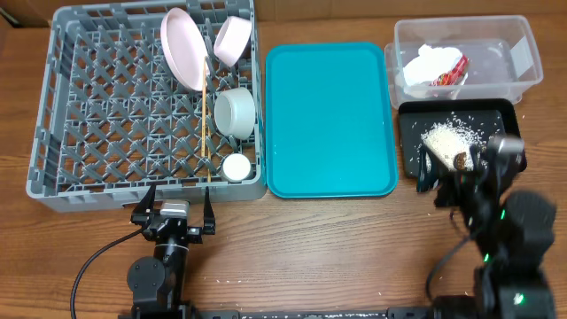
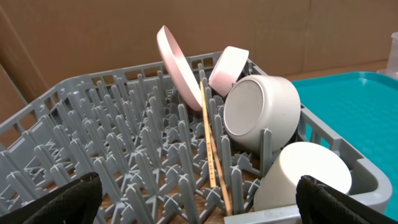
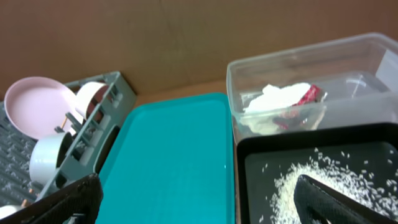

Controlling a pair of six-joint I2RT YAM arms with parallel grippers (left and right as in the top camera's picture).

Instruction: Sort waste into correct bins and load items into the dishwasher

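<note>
The grey dish rack (image 1: pixel 97 106) holds a round plate (image 1: pixel 182 49), two bowls (image 1: pixel 232 40) (image 1: pixel 236 112), a small white cup (image 1: pixel 236 166) and wooden chopsticks (image 1: pixel 206 124). The clear tub (image 1: pixel 523 53) holds the white napkin (image 1: pixel 425 64) and the red wrapper (image 1: pixel 456 73). The black tray (image 1: pixel 409 120) holds rice (image 1: pixel 447 137) and a brown lump (image 1: pixel 462 160). My left gripper (image 1: pixel 176 202) is open and empty at the rack's front edge. My right gripper (image 1: pixel 452 175) is open and empty over the black tray's front.
A teal serving tray (image 1: pixel 328 120) lies bare between the rack and the bins. A few rice grains are scattered on the wooden table (image 1: pixel 337 257) near the front. Cardboard walls stand behind the table.
</note>
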